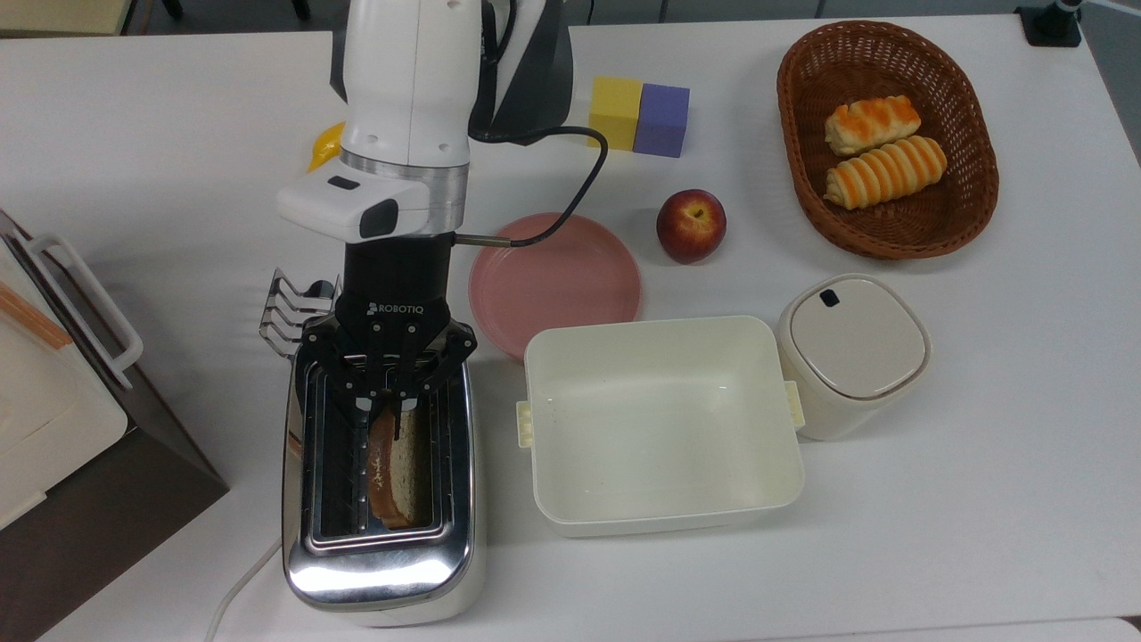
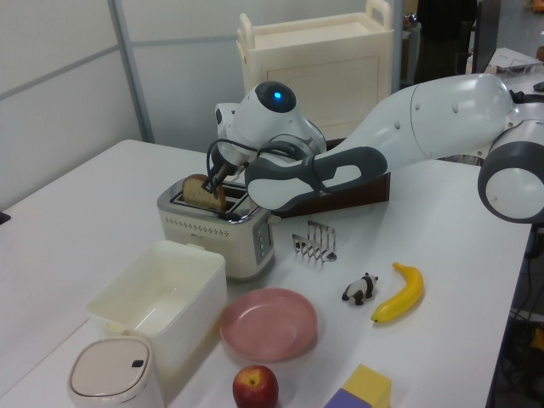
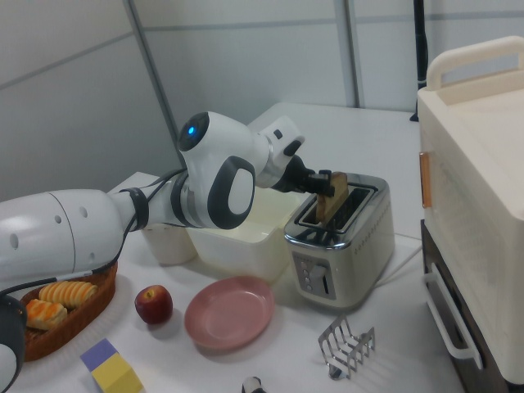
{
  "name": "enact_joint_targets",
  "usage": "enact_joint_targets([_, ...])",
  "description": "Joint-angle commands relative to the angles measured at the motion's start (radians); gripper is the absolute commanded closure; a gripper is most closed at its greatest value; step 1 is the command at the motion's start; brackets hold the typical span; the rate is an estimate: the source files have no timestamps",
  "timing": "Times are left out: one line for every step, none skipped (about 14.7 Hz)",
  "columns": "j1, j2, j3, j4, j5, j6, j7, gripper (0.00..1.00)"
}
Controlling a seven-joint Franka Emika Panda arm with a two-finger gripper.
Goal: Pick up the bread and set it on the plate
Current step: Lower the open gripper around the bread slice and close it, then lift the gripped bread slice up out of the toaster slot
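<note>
A slice of brown bread (image 1: 393,471) stands on edge in the right slot of a chrome toaster (image 1: 379,557) at the top view's lower left. My gripper (image 1: 384,407) reaches down over the slot's far end, shut on the slice's upper edge. In the left view the bread (image 2: 197,192) pokes out above the toaster (image 2: 212,234) with the gripper (image 2: 218,178) on it. In the right view the gripper (image 3: 320,185) holds the bread (image 3: 335,196) from the right view's left. The pink plate (image 1: 570,285) lies bare between toaster and apple, also visible as the plate (image 2: 269,324) and the plate (image 3: 229,312).
A cream rectangular tub (image 1: 661,513) sits right of the toaster, a lidded canister (image 1: 854,352) beside it. An apple (image 1: 691,225), foam blocks (image 1: 639,116), a basket with rolls (image 1: 802,107), a banana (image 2: 401,293), a toast rack (image 1: 281,312) and a big cream box (image 1: 53,401) surround them.
</note>
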Motion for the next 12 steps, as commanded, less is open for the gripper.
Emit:
enact_joint_targets([-0.015,-0.051,0.009,-0.009,0.002,0.013,0.010,1.00])
enact_joint_targets([-0.015,-0.057,0.009,-0.009,0.004,0.013,0.011,1.00])
enact_joint_targets([-0.015,-0.066,0.009,-0.006,0.004,0.013,0.011,1.00])
enact_joint_targets([-0.015,-0.080,0.009,-0.006,0.004,0.013,0.014,1.00])
enact_joint_targets([-0.015,-0.091,0.009,-0.007,0.007,0.013,0.024,1.00])
enact_joint_targets([-0.015,-0.100,0.009,-0.006,0.008,0.013,0.037,1.00])
enact_joint_targets([-0.014,-0.121,0.009,-0.006,0.008,0.013,0.048,1.00])
enact_joint_targets([-0.014,-0.143,0.011,-0.010,0.007,0.013,0.056,1.00])
enact_joint_targets([-0.014,-0.161,0.012,-0.012,0.008,0.013,0.060,1.00])
enact_joint_targets([-0.014,-0.180,0.017,-0.013,0.008,0.012,0.064,1.00])
enact_joint_targets([-0.014,-0.189,0.017,-0.013,0.010,0.012,0.070,1.00])
enact_joint_targets([-0.014,-0.198,0.017,-0.013,0.010,0.010,0.074,1.00])
